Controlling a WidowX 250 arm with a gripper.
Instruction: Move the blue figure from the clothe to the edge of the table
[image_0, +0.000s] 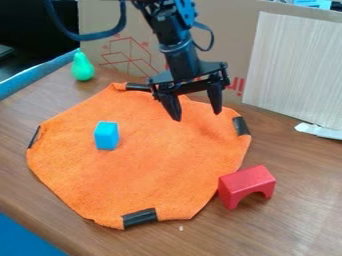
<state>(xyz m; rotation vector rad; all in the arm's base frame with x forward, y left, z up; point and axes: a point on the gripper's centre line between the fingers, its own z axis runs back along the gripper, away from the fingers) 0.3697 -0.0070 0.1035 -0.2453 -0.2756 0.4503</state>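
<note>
One black gripper (197, 116) hung over the far part of the cloth, pointing down, its two fingers spread well apart. One black arm (175, 45) came down to it from the top edge of the view, with a dark cable (90, 36) looping out on the left.

The one blue block (106, 136) stood upright on the cloth, left of its middle. Relative to the gripper, it lay to the left and nearer the camera, lower down and well apart from the fingers.

Beneath both, one orange cloth (160, 165) was spread on the table, slightly rumpled near the gripper. Four black strips (139, 217) showed along its rim: one at the far side, one at the right, one at the near side and one at the left.

One red arch (246, 184) stood at the cloth's near right edge, its opening facing down. One green pear (83, 67) stood upright beyond the cloth, at the far left, near the edge of the table. All this was on one brown wooden table (300, 220).

Behind the gripper rose brown cardboard (234, 35) with red line drawing on it, and to the right one pale, finely striped panel (294, 65). One white scrap (319, 131) lay at the panel's foot.
</note>
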